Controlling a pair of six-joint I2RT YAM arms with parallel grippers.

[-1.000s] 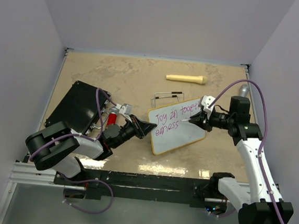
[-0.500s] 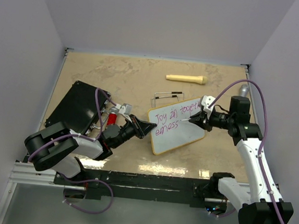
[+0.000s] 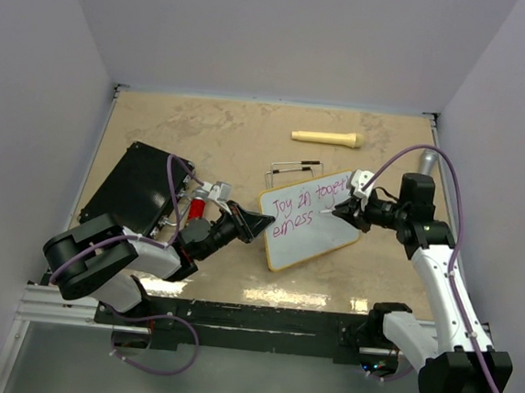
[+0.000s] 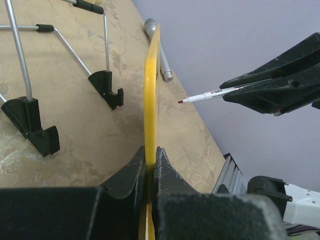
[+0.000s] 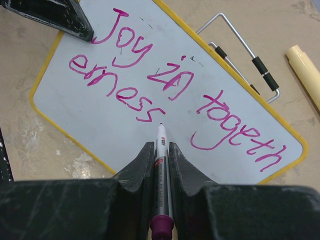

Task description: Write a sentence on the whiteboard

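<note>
Whiteboard (image 3: 308, 221) sits mid-table, slightly right of centre, just near of a wire stand (image 3: 294, 169), with a black case (image 3: 135, 185) to its left and a cream cylinder (image 3: 327, 138) well apart on the far side; the sentence (image 5: 165, 90), in pink marker, reads "Joy in togeth / erness". Left gripper (image 4: 150, 152) is clenched on the board's yellow left rim, jaws pinching the edge from both faces. Right gripper (image 3: 342, 209) is clamped on a white-barrelled marker (image 5: 161, 145) at the board's right side, tip aimed at the blank patch just after "erness" and, in the left wrist view, standing off the surface.
</note>
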